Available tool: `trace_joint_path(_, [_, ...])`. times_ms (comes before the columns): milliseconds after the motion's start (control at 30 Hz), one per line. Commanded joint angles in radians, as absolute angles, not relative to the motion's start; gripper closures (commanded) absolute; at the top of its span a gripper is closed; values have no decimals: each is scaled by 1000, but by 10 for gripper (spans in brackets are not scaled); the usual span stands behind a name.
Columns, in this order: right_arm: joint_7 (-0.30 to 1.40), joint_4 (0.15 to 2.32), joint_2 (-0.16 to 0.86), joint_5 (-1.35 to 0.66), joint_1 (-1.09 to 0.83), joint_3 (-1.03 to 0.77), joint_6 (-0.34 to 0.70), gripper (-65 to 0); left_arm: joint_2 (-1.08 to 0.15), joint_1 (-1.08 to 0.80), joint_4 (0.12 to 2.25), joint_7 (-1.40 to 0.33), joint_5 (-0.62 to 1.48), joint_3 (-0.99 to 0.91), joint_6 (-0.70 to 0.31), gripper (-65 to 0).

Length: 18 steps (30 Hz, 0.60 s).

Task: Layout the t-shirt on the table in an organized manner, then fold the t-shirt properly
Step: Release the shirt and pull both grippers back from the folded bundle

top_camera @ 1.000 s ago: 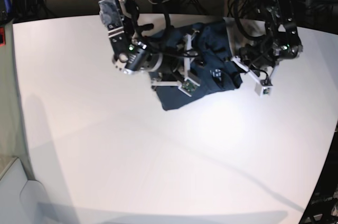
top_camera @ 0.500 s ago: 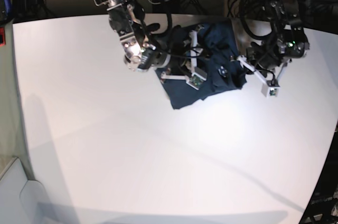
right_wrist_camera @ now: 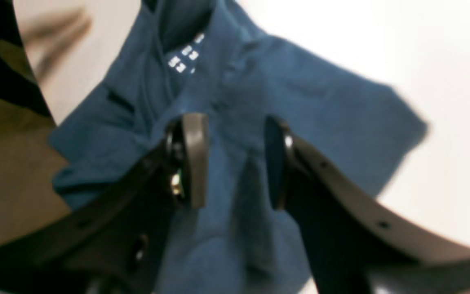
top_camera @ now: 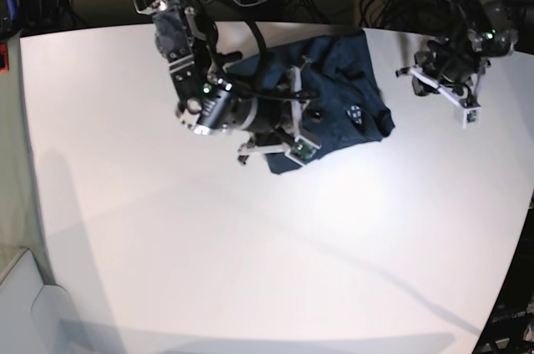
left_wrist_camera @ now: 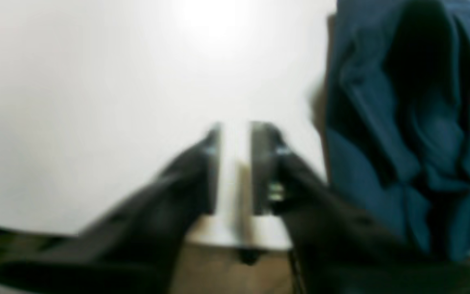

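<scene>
Table (top_camera: 250, 270) with t-shirt (top_camera: 342, 87) bunched near its far edge

Right gripper (right_wrist_camera: 235, 159) hangs over the fabric, jaws apart, gripping nothing I can see — left gripper (left_wrist_camera: 235, 163) sits beside the shirt, slightly parted, empty.
</scene>
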<state>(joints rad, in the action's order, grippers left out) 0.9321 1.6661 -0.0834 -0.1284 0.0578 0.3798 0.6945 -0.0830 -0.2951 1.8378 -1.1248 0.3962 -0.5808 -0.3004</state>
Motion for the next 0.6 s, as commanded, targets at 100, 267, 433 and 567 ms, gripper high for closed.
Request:
trace_joint_path(100, [961,1762,-79,-143,73,343,698,-304,-134,-329,1883,-1110,545,-642,-300,-357])
trace_joint_path(267, [1027,1888,-67,-143,54,240,698,-368,-131,-369,1880,-1112,820,-759,-300,-374])
trace_joint_path(433, [1030,1916,-24,-145,39,176,698,-368,-58,-369,1844,-1109,967,-748,-294,-400])
trace_joint_path(567, [1026,1917,10,-145,8,148,698,-368,8,-328,1788,-1112,969,-739,-295,-450])
